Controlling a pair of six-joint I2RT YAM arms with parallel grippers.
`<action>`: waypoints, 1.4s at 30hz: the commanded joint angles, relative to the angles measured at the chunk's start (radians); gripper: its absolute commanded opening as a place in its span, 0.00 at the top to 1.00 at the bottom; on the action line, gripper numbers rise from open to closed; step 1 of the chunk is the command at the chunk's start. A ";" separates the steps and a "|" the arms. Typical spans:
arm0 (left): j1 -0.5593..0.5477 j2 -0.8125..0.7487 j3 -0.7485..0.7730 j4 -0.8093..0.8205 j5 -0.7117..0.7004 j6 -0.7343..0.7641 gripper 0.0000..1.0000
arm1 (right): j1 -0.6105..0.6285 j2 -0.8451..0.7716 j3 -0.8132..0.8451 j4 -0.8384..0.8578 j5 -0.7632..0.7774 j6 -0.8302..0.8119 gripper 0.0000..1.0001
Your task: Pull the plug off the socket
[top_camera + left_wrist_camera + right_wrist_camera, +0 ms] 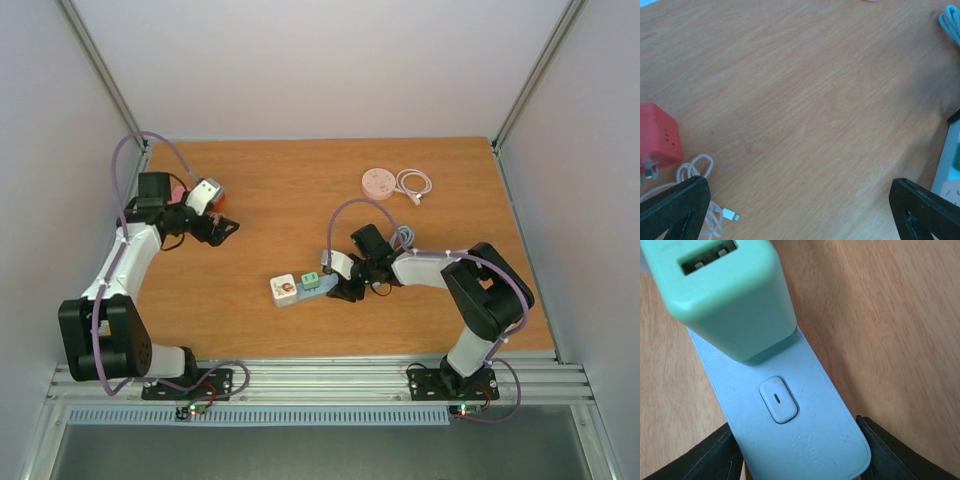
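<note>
Black right gripper (800, 456), lowered, pinches socket strip (812, 390).

Top view: high, from the near edge, whole table (300, 180). Right wrist looks down very close, left wrist farther. All share the strip (298, 291) (805, 425).

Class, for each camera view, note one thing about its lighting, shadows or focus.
Top external: even, soft light, faint shadows beneath the arms. Left wrist: slightly soft overall, fingers in dark silhouette, red adapter blurry. Right wrist: green USB charger looms close, slightly soft; power strip casts a shadow to its right.
</note>
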 commanded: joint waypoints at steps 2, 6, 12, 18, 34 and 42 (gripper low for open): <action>0.003 0.069 0.115 -0.187 0.087 0.130 0.00 | 0.066 0.003 -0.075 0.076 0.140 0.219 0.40; -0.014 0.068 0.100 -0.316 0.150 0.304 0.00 | 0.101 0.002 -0.092 0.105 0.207 0.322 0.41; -0.095 0.001 0.005 -0.359 0.137 0.469 0.00 | 0.153 0.008 -0.099 0.108 0.281 0.459 0.41; -0.220 -0.013 -0.069 -0.304 0.089 0.504 0.00 | 0.159 -0.007 -0.091 0.094 0.256 0.465 0.26; -0.402 -0.013 -0.175 -0.070 -0.029 0.460 0.05 | 0.135 -0.141 -0.036 0.043 0.069 0.347 0.07; -0.430 -0.007 -0.204 -0.028 -0.041 0.459 0.13 | 0.117 -0.157 -0.055 0.161 0.019 0.329 0.07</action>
